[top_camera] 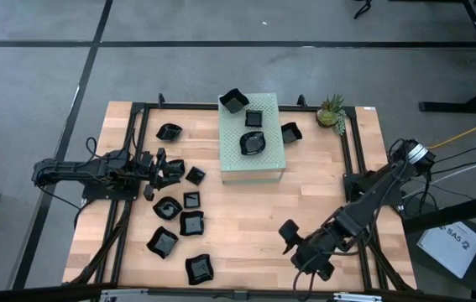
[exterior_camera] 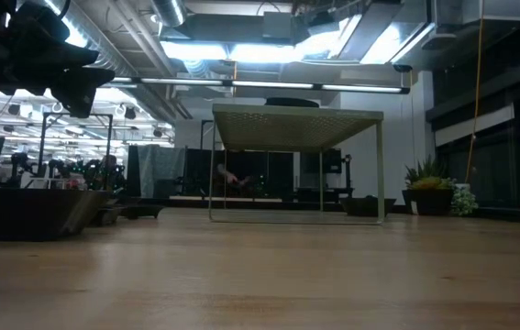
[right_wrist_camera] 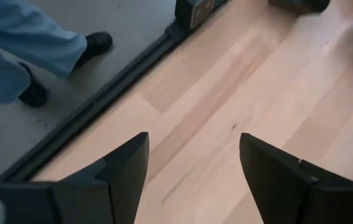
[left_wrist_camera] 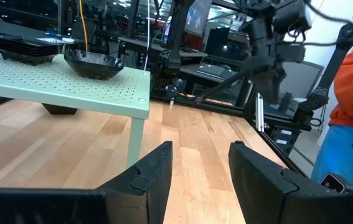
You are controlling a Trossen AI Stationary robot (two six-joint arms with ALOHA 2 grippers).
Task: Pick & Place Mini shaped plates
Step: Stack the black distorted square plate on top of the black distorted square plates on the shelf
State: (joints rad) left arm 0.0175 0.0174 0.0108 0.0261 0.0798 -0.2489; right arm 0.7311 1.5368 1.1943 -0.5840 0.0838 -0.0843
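High view: about a dozen small glossy black mini shaped plates (top_camera: 191, 223) lie scattered on the pale wooden table (top_camera: 246, 218) and atop the pale green perforated box (top_camera: 264, 159). Left gripper (top_camera: 160, 165) hovers spread and empty among them, right gripper (top_camera: 290, 233) gapes over bare wood. Judged risk: neighbouring dishes get knocked aside; paper off the table reads "SA5"

at least twelve black plates (top_camera: 253, 143), one green box (top_camera: 254, 168), one plant (top_camera: 332, 111).
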